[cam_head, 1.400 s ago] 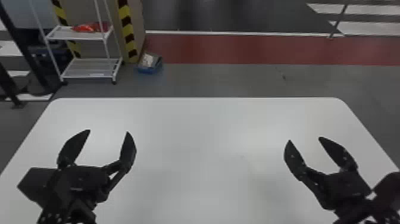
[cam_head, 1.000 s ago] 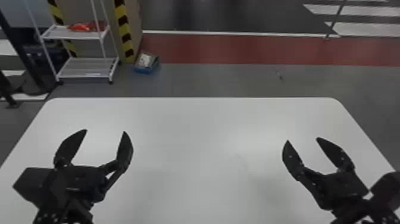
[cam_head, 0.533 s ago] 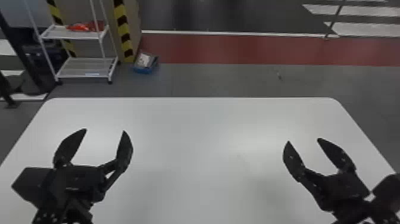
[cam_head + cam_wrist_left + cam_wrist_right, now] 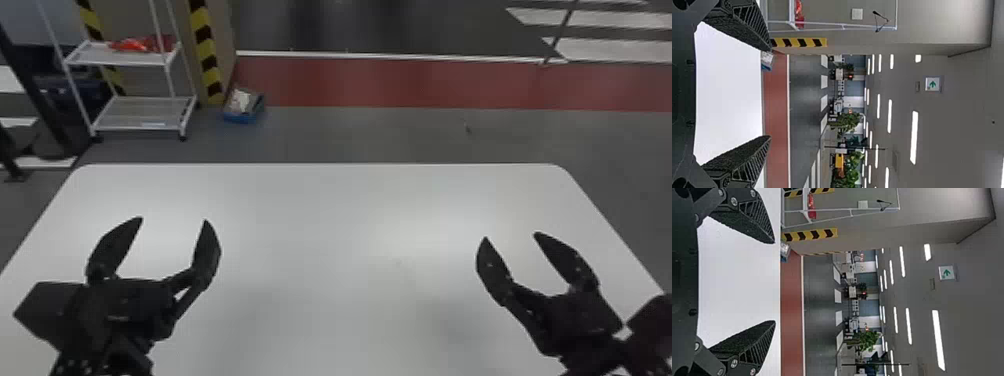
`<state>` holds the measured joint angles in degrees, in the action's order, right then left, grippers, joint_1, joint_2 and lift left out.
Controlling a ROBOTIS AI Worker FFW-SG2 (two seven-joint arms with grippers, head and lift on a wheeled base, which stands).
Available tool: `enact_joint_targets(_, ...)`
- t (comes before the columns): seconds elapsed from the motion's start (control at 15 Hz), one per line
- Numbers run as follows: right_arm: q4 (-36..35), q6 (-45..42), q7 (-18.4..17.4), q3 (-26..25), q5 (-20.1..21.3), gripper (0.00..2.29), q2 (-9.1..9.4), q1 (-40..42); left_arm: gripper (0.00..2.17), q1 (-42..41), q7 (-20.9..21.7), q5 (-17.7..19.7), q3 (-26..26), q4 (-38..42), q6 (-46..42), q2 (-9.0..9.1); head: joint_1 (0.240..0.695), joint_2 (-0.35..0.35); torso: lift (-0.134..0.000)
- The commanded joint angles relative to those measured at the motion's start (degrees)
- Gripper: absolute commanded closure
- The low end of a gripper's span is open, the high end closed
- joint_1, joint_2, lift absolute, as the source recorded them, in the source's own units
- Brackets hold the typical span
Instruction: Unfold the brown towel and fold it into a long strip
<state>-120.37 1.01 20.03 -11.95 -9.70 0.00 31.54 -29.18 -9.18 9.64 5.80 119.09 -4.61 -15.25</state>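
Observation:
My left gripper (image 4: 173, 220) is over the left part of the white table (image 4: 320, 210), its two fingers spread wide with bare tabletop between them. Over the table's right part is my right gripper (image 4: 510, 236), also open and holding nothing. In the left wrist view the left gripper (image 4: 770, 94) has its fingers far apart, the white tabletop (image 4: 730, 94) behind them. The right wrist view has the right gripper (image 4: 774, 282) equally wide, with nothing between its fingers.
Beyond the table's far edge, a white wheeled rack (image 4: 145, 122) stands on the floor at the back left, a red item (image 4: 142, 45) on its upper shelf. Beside it lies a small blue box (image 4: 242, 117). A striped post (image 4: 206, 55) rises behind.
The head view has shifted slightly, so the rack and box now appear a little farther left. Both grippers have stayed open over nearly the same spots.

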Motion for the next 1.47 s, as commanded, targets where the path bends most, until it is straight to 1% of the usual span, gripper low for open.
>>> enact_joint_targets(0.0, -0.04, 0.0, 0.0, -0.09, -0.23, 0.17, 0.05, 0.01, 0.1, -0.09, -0.05, 0.11, 0.0, 0.0, 0.0, 0.04, 0.695, -0.052, -0.125)
enact_joint_targets(0.47, -0.13, -0.52, 0.0, -0.53, -0.41, 0.17, 0.05, 0.37, 0.1, -0.09, 0.04, 0.11, -0.09, -0.09, 0.0, 0.31, 0.695, -0.056, -0.125)
enact_joint_targets(1.07, -0.04, -1.4, 0.62, -1.58, -1.99, 0.17, 0.05, 0.63, 0.1, 0.09, 0.13, 0.11, 0.0, -0.44, -0.7, 1.01, 0.695, -0.065, -0.125)
enact_joint_targets(1.4, -0.13, -0.88, 0.27, -1.93, -2.87, 0.17, 0.05, 0.63, 0.1, 0.18, 0.13, 0.11, 0.0, -0.53, -0.7, 1.19, 0.695, -0.075, -0.125)
